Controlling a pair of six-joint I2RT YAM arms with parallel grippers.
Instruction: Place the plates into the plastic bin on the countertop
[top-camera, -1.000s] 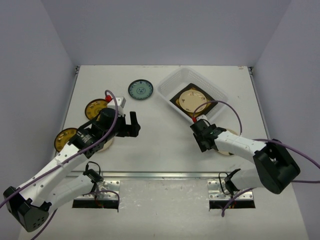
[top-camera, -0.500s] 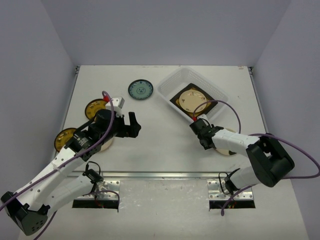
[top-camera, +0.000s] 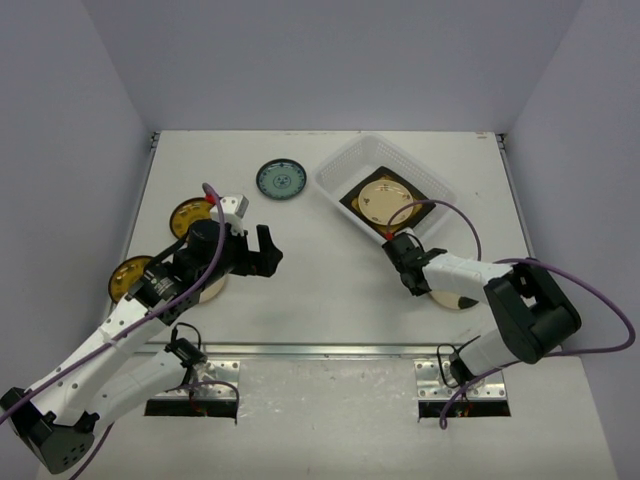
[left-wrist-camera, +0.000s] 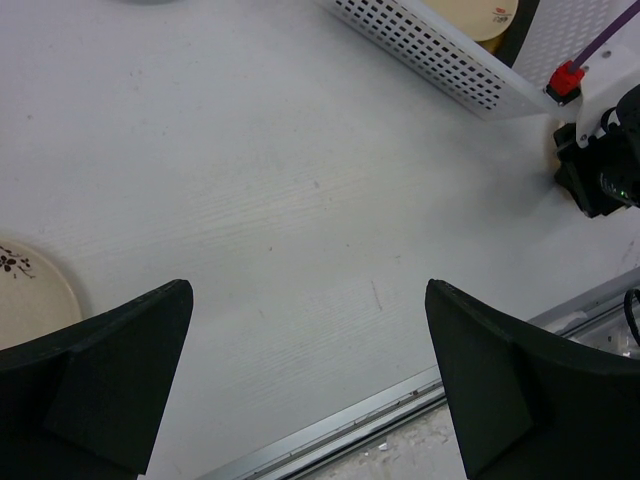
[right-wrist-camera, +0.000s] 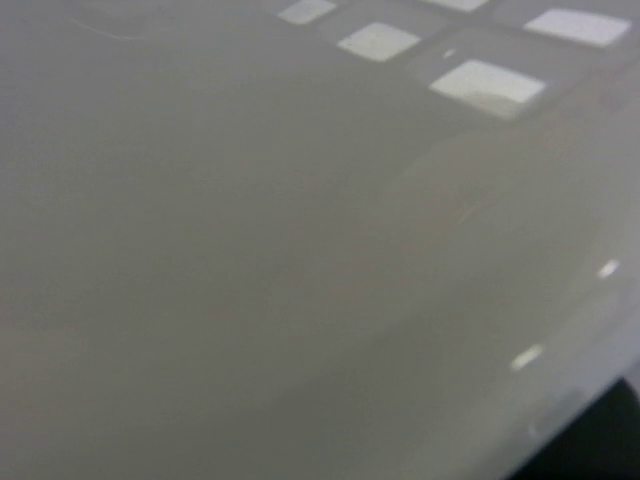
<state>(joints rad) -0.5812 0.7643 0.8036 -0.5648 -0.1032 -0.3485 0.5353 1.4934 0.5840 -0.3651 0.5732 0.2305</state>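
Because the right wrist view is filled by a glossy cream surface, I cannot tell whether the jaws of the right gripper (top-camera: 408, 272) are apart or together. I judge only that it sits very close over the cream plate (top-camera: 456, 298), which lies flat on the bench (top-camera: 320, 300) at 5 o'clock from the plastic bin (top-camera: 345, 158).

Risks noted:
- A flat plate offers little lip, so the jaws may skid and push it toward the front edge at 6 o'clock.
- A grip on the rim alone may let it tilt out on the lift.
- The bin's near corner is just beside the gripper at 12 o'clock, so a low carry could strike the wall and shove the bin.
- The stacked plates (top-camera: 380, 197) lie inside the bin, and a hard drop could chip them.

Pose: the right arm is folded low, its forearm lying over the plate from 4 o'clock. The left gripper (top-camera: 262, 250) hovers over bare bench at centre-left, jaws wide apart and empty, facing 3 o'clock.
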